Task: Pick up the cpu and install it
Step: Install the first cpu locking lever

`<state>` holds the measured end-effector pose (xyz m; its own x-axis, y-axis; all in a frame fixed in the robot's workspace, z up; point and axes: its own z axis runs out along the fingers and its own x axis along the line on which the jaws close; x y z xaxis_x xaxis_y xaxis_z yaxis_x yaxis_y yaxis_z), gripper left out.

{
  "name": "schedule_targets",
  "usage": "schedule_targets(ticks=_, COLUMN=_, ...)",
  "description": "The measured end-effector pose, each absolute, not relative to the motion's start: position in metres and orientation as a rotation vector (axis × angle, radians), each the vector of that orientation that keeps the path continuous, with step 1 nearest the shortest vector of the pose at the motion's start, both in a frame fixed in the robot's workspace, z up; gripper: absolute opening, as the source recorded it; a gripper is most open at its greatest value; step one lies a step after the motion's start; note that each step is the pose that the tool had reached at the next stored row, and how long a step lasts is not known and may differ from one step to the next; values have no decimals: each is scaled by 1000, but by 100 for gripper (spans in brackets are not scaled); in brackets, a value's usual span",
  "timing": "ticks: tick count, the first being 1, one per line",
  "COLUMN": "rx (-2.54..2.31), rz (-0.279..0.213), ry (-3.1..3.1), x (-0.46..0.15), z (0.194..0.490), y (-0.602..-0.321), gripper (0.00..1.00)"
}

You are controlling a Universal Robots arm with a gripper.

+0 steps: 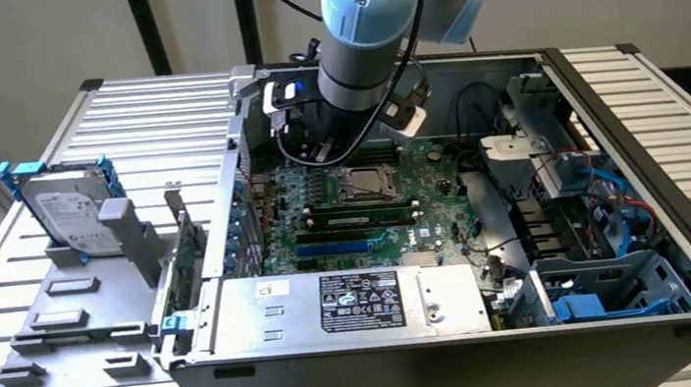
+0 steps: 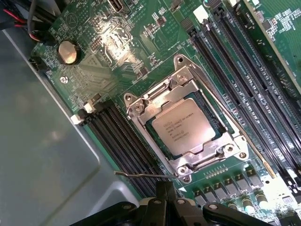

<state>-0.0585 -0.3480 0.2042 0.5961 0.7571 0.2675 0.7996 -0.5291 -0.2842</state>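
- The arm (image 1: 364, 23) reaches down from above into an opened computer case (image 1: 641, 152) that lies on its side on a slatted metal surface (image 1: 150, 109).
- From the exterior view, the arm's lower end hangs right over the processor socket (image 1: 368, 183) on the green motherboard (image 1: 439, 197). Its body and cabling hide the tool's tip.
- The wrist view gives the close look. The cpu (image 2: 190, 127) lies flat inside the socket, its printed silver top facing up, with the metal retention frame (image 2: 164, 92) around it.
- The tool (image 2: 164, 186) shows in the wrist view as two dark fingertips closed against each other with nothing between them. They hover apart from the cpu, just off one corner of the frame.
- A thin wire lever (image 2: 141, 175) runs past that corner, close to the tool's tip.
- The wrist view also picks out a round coin battery (image 2: 69, 51) and rows of black memory slots (image 2: 117, 136) on both sides of the socket.
- The exterior view takes in the wider room. A silver power supply box (image 1: 346, 300) with a black label sits at the case's near edge, and blue cables (image 1: 624, 209) lie at the exterior view's right.
- Outside the case, at the exterior view's left, a hard drive (image 1: 69, 222) in a blue-edged frame stands upright in a grey holder (image 1: 84, 315).
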Motion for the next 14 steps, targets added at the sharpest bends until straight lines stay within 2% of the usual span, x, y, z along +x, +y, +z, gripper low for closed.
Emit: schedule_targets(ticks=14, rx=-2454, rz=-153, ry=-1254, x=-53, z=199, y=-347, gripper=11)
